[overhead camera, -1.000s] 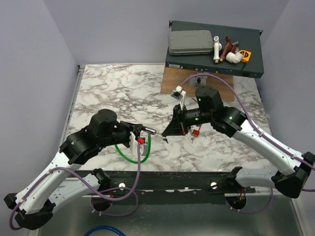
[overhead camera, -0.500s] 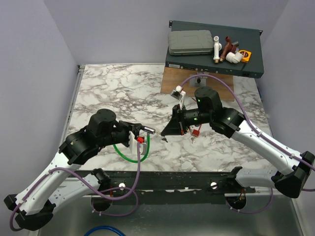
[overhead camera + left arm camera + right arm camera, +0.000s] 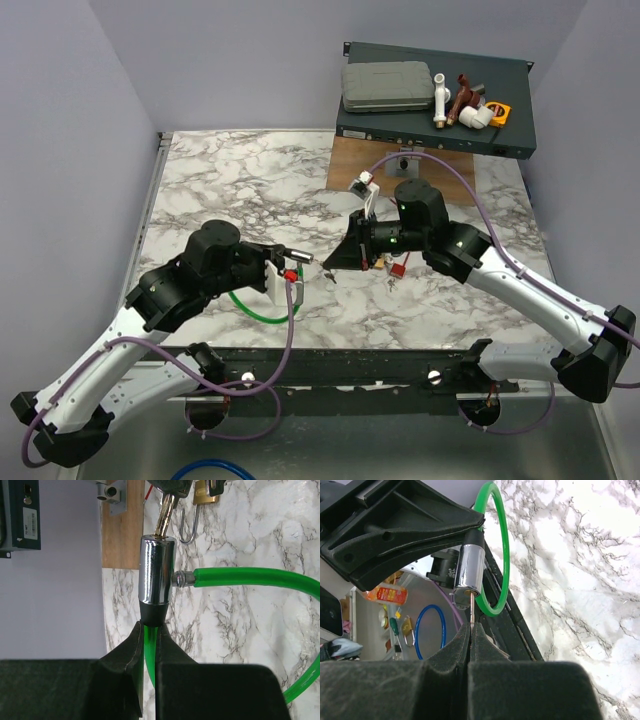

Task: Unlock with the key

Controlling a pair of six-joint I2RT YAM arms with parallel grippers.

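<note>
Left gripper (image 3: 148,635): lower centre of its wrist view. Jaws pressed together on the black collar under the chrome lock barrel (image 3: 157,570), a sliver of green showing between the fingers.
Chrome lock barrel: upright in the left wrist view, held off the marble table (image 3: 220,180). In the overhead view it sits at mid-frame, pointing toward the right arm.
Green cable (image 3: 250,577): leaves a small fitting on the barrel's side and curves round in a loop to the lower right of the frame.
Right gripper (image 3: 471,630): jaws closed tight, pinching the key (image 3: 471,607) by its near end.
Key: thin blade bridges the short gap from the right fingertips to the end of the barrel. In the left wrist view the blade enters the barrel's top face, slightly tilted.
Brass padlock (image 3: 202,497): top edge of the left wrist view, silver shackle hanging down just beside the key.
Red tag (image 3: 397,268): on the marble under the right wrist.
Dark rack unit (image 3: 520,120): upper right overhead, carrying a grey case (image 3: 385,87) and pipe fittings.
Blue loop (image 3: 430,630): lower left of the right wrist view, beyond the table edge.
</note>
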